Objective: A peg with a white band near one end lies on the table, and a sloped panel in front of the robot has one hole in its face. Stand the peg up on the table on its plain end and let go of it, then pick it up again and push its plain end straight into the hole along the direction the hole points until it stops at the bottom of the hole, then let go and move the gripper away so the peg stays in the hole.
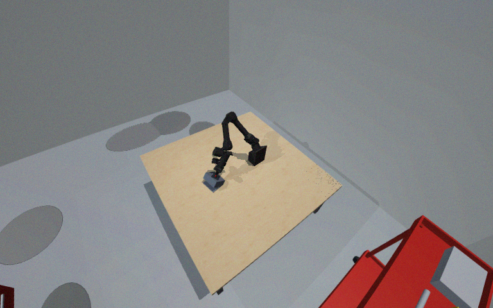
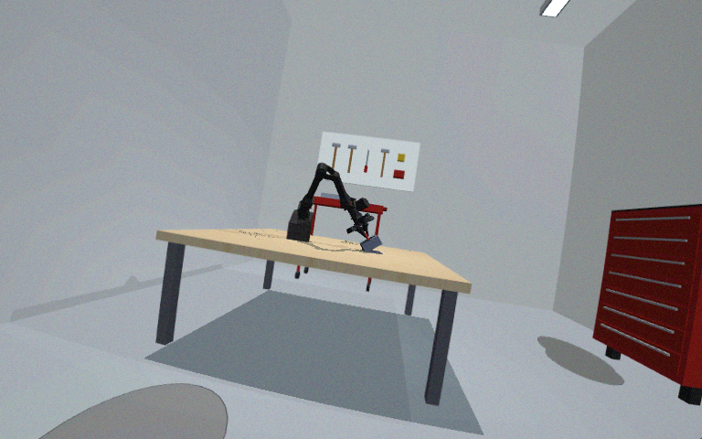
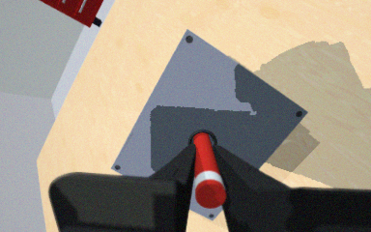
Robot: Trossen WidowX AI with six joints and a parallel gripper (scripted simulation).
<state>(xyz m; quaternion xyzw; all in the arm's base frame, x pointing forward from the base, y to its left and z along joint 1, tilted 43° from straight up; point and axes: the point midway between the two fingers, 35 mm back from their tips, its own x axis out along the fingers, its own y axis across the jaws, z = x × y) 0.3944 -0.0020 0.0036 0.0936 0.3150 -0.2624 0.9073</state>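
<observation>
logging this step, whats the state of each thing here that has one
pincer: shut on the peg
peg: held, plain end at the mouth of the hole, white-banded end toward the camera
hole: peg tip at its opening, depth hidden
sloped panel: resting on the table
red drawer cabinet: all drawers shut

The bench (image 1: 254, 224) has a light wooden top and dark legs. On it sit the gray sloped panel (image 1: 210, 178) and the arm's black base (image 1: 257, 155).
</observation>
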